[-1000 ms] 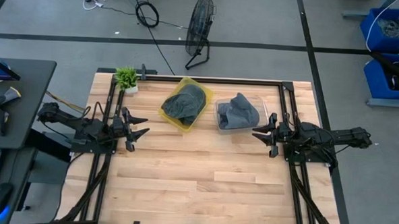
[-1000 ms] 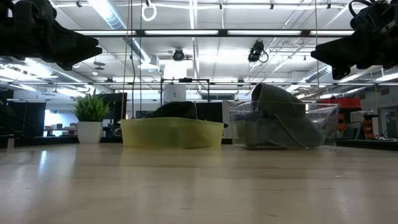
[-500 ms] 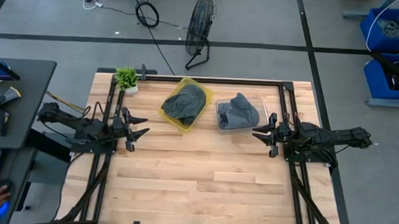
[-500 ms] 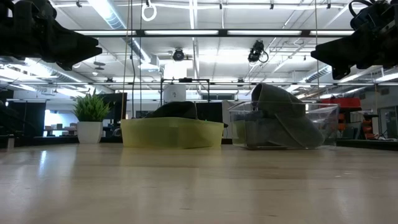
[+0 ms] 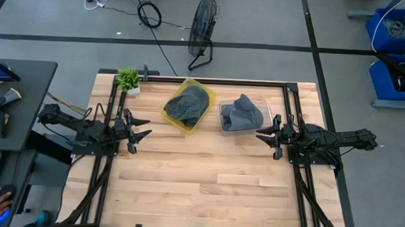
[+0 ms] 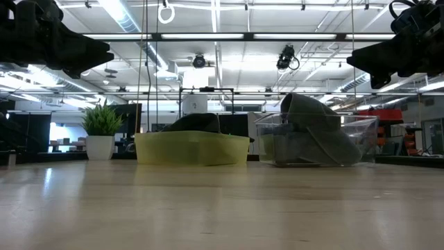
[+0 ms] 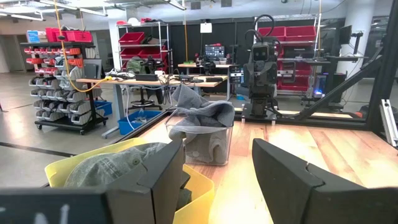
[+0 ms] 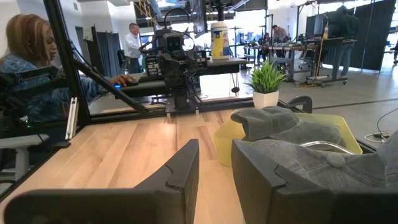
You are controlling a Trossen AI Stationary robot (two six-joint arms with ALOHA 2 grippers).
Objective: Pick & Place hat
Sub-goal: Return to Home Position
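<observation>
Going left to right: the left gripper [image 5: 146, 129] is hovering off the table [image 5: 206, 189] on its own side, pointing inward, fingers spread apart and carrying nothing. The little potted plant [image 5: 128, 78] is sitting in the far corner behind it.

Next, the yellow bin [image 5: 169, 117] is holding a gray cap [image 5: 188, 104] that's lying fully inside. Just beside it, the clear bin [image 5: 221, 118] is holding a heap of blue-gray caps [image 5: 241, 113], and the low view shows that heap poking up over the rim. I'm not seeing any hats lying loose on the wood, so I'm reading the sorting as done.

The right gripper [image 5: 262, 135] is hanging near the clear bin's front corner, fingers parted a bit less than the left's and also empty.

So I'm guessing we're basically at the parking step. If either arm is needing any last travel, I'd be pulling it straight back along its own side at the height it's at, not swinging across the bins. The right one is the one I'd be watching, since a fingertip could snag the raised cap and drag it out. I'd also be leaving both sets of fingers parted, as there's nothing to hold
</observation>
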